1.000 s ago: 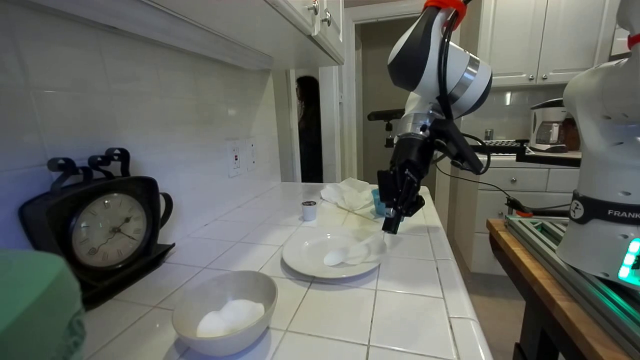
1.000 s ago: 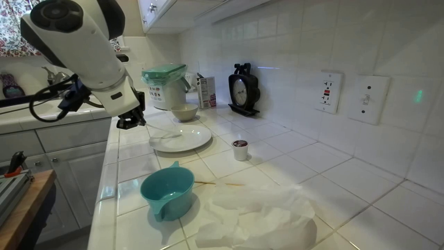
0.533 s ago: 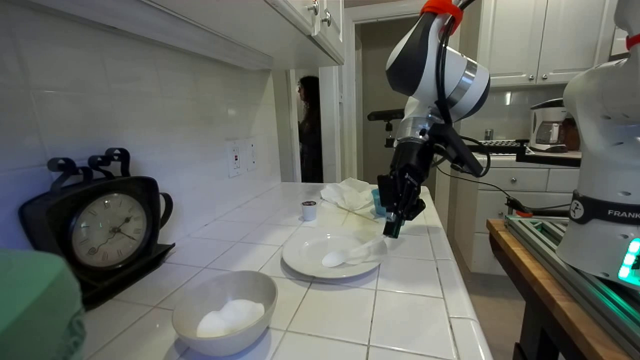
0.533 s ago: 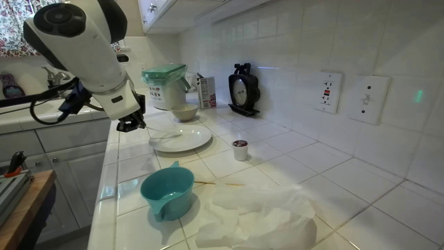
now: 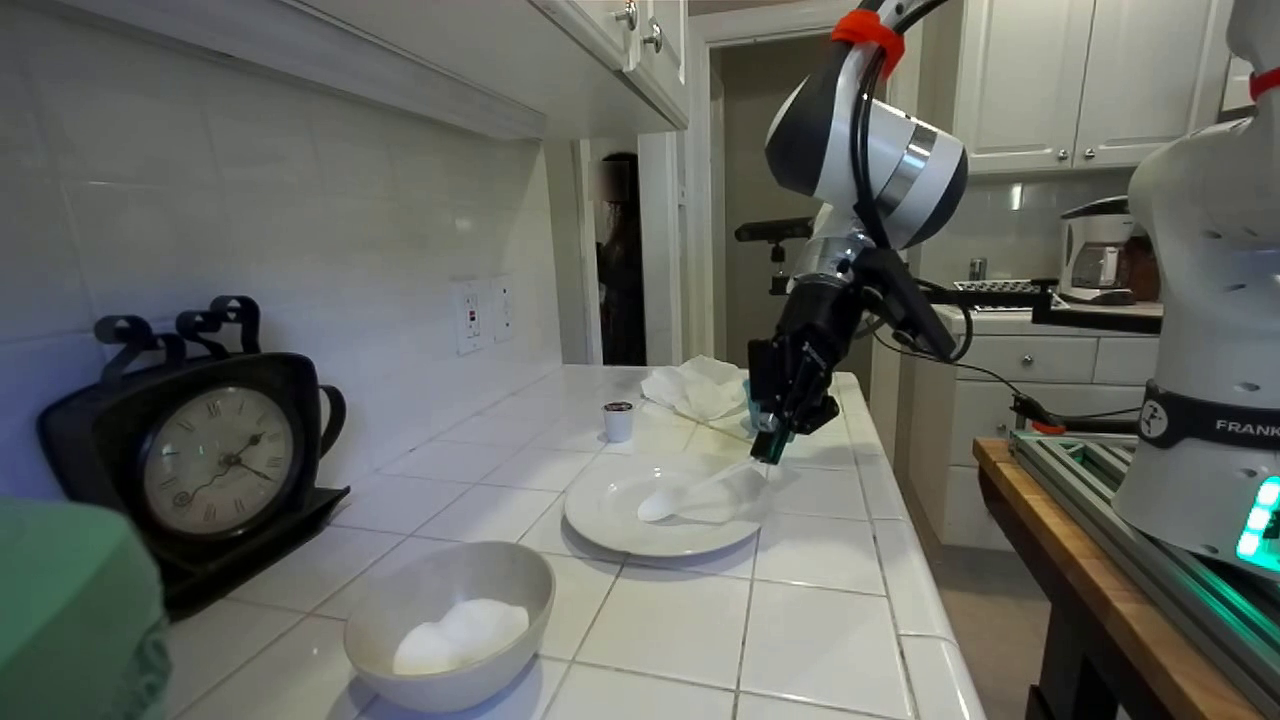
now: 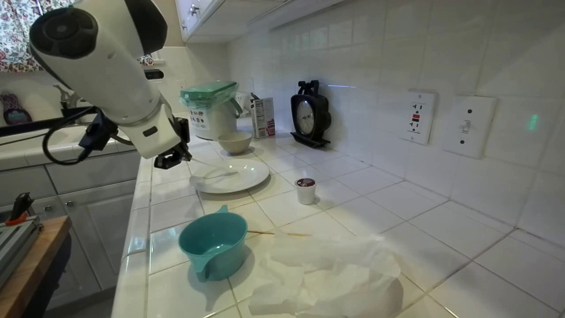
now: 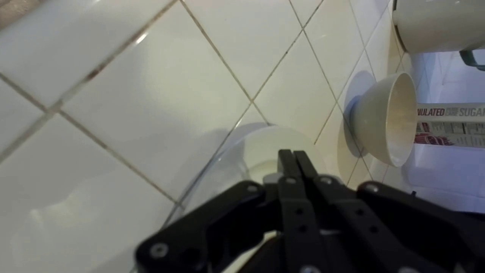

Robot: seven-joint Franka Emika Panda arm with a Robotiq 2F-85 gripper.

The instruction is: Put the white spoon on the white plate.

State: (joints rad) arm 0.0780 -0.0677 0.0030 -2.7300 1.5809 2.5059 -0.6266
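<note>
Fingers (image 7: 287, 167) clamped on the white spoon (image 5: 672, 498), oval end over the white plate (image 5: 612, 500)

You have the gripper (image 5: 768, 447) pinching the spoon by the end of its handle. In both exterior views the spoon slopes down from the fingertips, its oval end over the plate; whether it touches, you cannot tell. In the wrist view the fingers meet closely and little of the spoon shows.

Setting down looks like the step in hand. Your fingertips appear near the rim, toward the outer edge of the tiled countertop (image 5: 680, 620), so letting go here could leave the handle propped on that rim. Ease toward the plate's middle, lower until the spoon bears lightly, then part the fingers slowly and lift straight away; so light-looking a spoon may cling or flick.

That tile is white and glossy, likely slick. A bowl (image 5: 425, 580) with something white inside, a coffee pod (image 6: 305, 191), a turquoise spouted cup (image 6: 228, 264), crumpled paper (image 6: 326, 278) and a black clock (image 5: 218, 460) share the countertop, and a sugar box (image 6: 263, 118) stands near the bowl. Upper cabinets (image 5: 668, 75) hang along the tiled wall (image 5: 380, 280), so rise with care. A person (image 5: 622, 260) stands beyond the countertop's far end.
</note>
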